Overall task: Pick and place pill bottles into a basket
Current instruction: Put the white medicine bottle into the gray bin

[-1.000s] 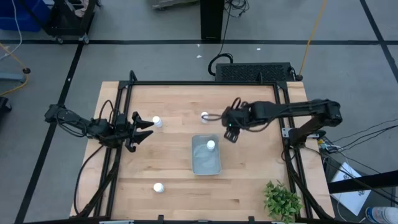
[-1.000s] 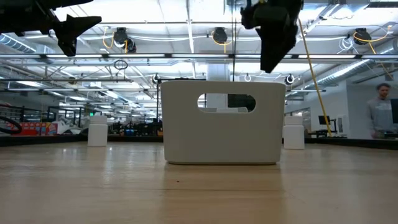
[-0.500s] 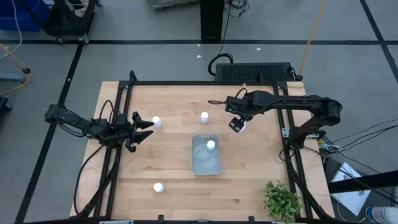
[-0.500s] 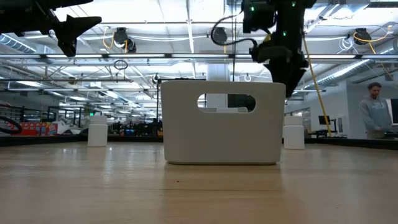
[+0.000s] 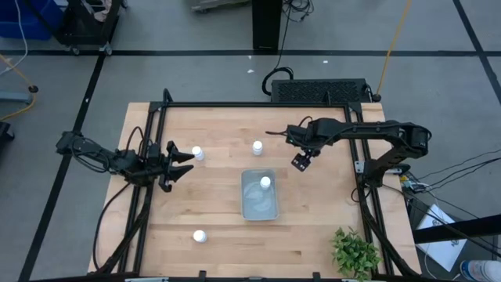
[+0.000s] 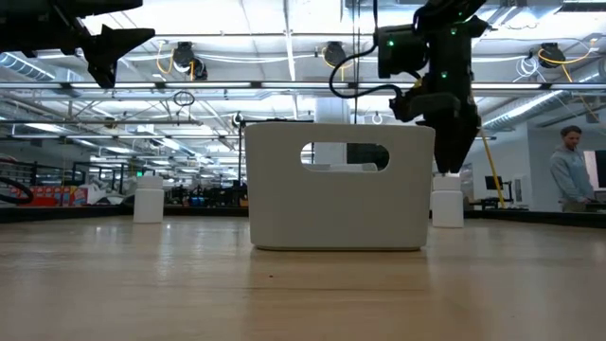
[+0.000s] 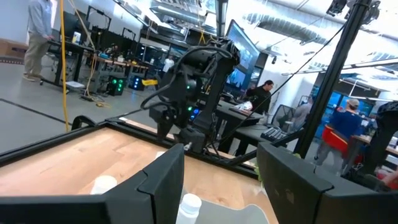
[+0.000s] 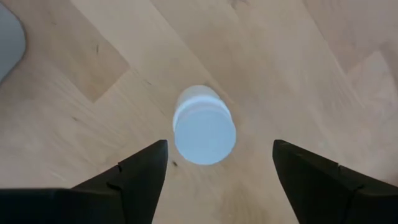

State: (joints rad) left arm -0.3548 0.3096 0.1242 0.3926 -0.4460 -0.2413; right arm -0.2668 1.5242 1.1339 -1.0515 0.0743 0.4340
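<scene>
Bottles show at four spots from above: one stands inside the basket at its far end, one stands on the table just beyond the basket toward the far edge, one sits near the left hand, and one stands alone near the front edge. A fifth bottle appears in the low view, right of the basket, and in the right wrist view, seen cap-on from straight above between that hand's fingers; from overhead the right hand covers it. In the low view the basket's pale wall with its handle slot blocks the middle of the table, and only two bottles peek out on either side of it.

The right arm reaches in from the right edge, its hand pointing down over the table beside the basket's far right corner, fingers spread wide around the bottle below without touching it. The left arm is raised along the left edge, its hand held level and released, fingers apart, aimed across the table. In the left wrist view a bottle is partly cut off between those fingers.
</scene>
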